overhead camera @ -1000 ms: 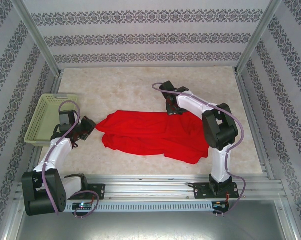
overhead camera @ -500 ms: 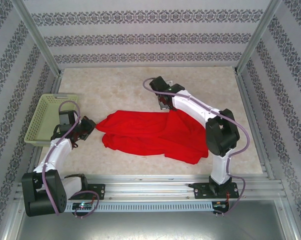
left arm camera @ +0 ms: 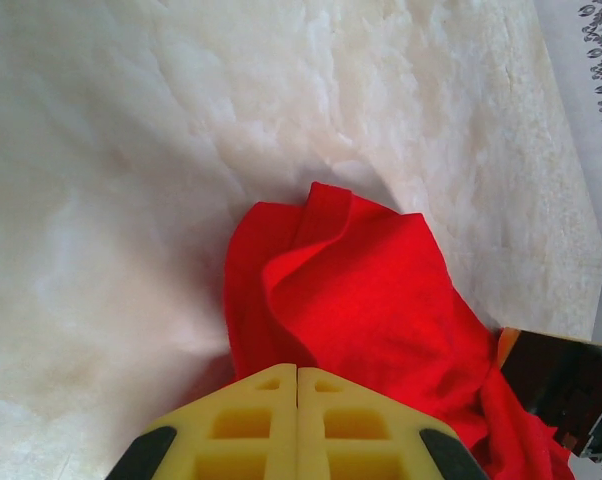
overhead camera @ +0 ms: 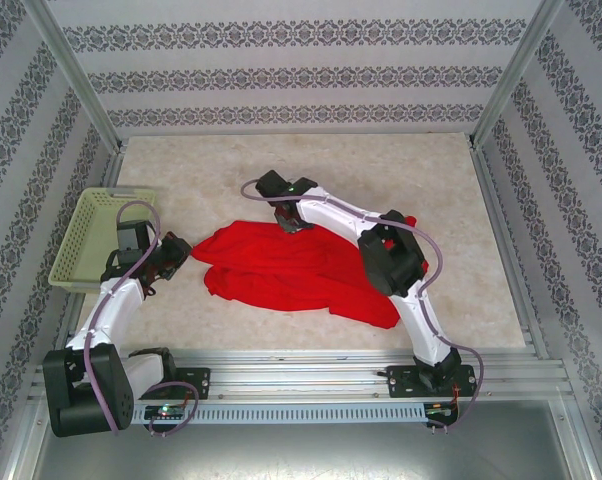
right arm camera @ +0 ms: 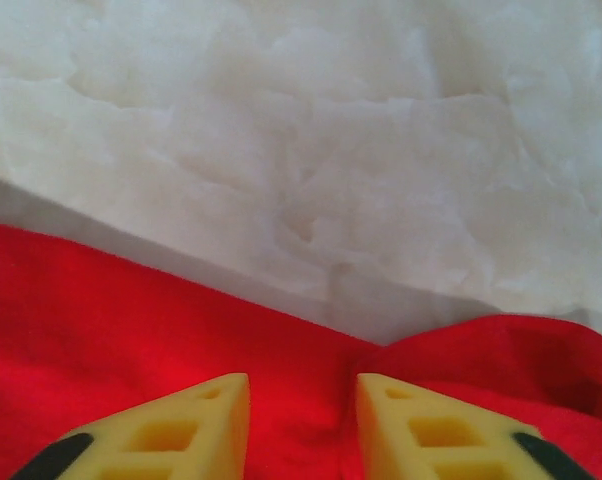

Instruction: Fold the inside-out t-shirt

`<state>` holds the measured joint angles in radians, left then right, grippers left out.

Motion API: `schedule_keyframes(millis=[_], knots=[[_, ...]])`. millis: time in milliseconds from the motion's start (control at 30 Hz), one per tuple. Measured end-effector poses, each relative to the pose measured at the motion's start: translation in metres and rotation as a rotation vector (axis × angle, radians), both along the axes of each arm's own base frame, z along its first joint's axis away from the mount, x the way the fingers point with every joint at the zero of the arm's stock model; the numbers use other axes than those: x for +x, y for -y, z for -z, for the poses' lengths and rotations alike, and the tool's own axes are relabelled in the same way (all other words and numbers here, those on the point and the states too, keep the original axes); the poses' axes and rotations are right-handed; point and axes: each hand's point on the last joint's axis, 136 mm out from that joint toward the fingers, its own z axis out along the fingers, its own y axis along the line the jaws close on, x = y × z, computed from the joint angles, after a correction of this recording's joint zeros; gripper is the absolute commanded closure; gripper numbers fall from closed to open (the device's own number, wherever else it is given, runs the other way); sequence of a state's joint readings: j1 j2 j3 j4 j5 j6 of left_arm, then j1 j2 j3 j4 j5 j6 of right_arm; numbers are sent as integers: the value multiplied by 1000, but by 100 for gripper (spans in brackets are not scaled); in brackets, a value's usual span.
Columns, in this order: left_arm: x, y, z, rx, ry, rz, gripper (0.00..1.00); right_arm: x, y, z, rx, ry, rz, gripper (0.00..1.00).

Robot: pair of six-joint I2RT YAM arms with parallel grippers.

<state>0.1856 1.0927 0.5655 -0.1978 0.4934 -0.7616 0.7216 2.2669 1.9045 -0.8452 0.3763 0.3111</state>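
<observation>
red t-shirt (overhead camera: pixel 291 268) crumpled, unmoved on desk (overhead camera: pixel 231 170). right gripper (right arm camera: pixel 303 392), spread, swept left along shirt's upper edge to frame centre. left gripper (left arm camera: pixel 298 378) pressed together at left edge. fold not begun.

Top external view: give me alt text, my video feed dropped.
A crumpled red t-shirt lies in the middle of the table, the right tool reaching over its far edge. The left tool sits at the shirt's left end, near a pale green basket at the left side.
</observation>
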Motion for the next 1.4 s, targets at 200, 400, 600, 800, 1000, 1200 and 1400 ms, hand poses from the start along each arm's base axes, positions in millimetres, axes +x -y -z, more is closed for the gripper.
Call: schedule_keyframes(millis=[200, 400, 600, 800, 1000, 1200, 1400], knots=[[0, 0, 0, 3, 1, 2, 100, -11, 49, -21, 63, -9, 68, 59], [0, 0, 0, 3, 1, 2, 100, 2, 131, -32, 211, 1, 267, 59], [0, 0, 0, 3, 0, 2, 100, -7, 156, 8, 289, -97, 351, 52], [0, 0, 0, 2, 0, 2, 100, -3, 139, 27, 359, -138, 332, 52], [1, 0, -1, 3, 2, 2, 100, 14, 128, 41, 381, -154, 321, 62], [0, 0, -1, 2, 0, 2, 100, 31, 121, 35, 342, -123, 292, 72], [0, 0, -2, 4, -3, 4, 100, 41, 121, 20, 258, -53, 268, 95]])
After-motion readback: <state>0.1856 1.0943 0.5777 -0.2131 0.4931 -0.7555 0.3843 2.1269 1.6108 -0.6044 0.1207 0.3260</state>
